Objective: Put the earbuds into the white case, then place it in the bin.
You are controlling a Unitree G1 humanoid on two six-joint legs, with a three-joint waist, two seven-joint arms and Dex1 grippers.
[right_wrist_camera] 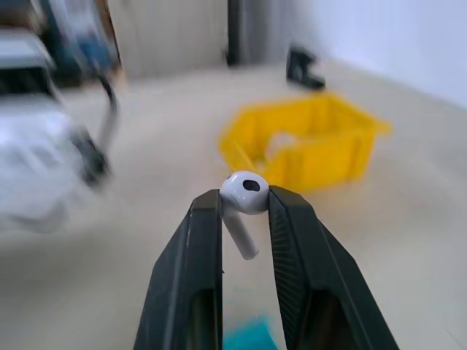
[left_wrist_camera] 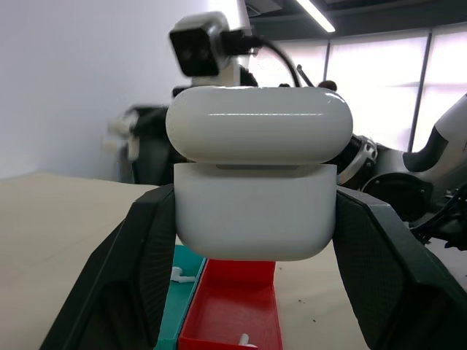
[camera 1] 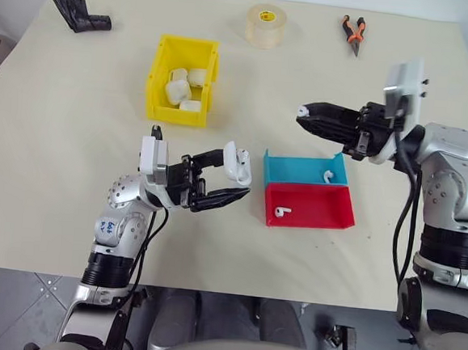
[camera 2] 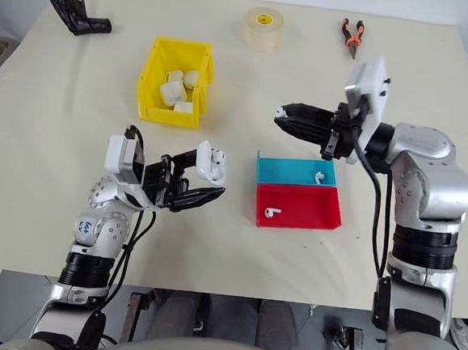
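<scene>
Left gripper [camera 1: 232,183] clamps white case [left_wrist_camera: 255,186] (lid ajar); right gripper [right_wrist_camera: 245,197] pinches earbud [right_wrist_camera: 244,200].

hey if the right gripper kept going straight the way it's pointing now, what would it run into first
Probably nothing right away. The right gripper, shut on an earbud, points across the table above its surface. The yellow bin lies ahead but lower; the white case in the left gripper sits off that line. Depth is uncertain.
</scene>
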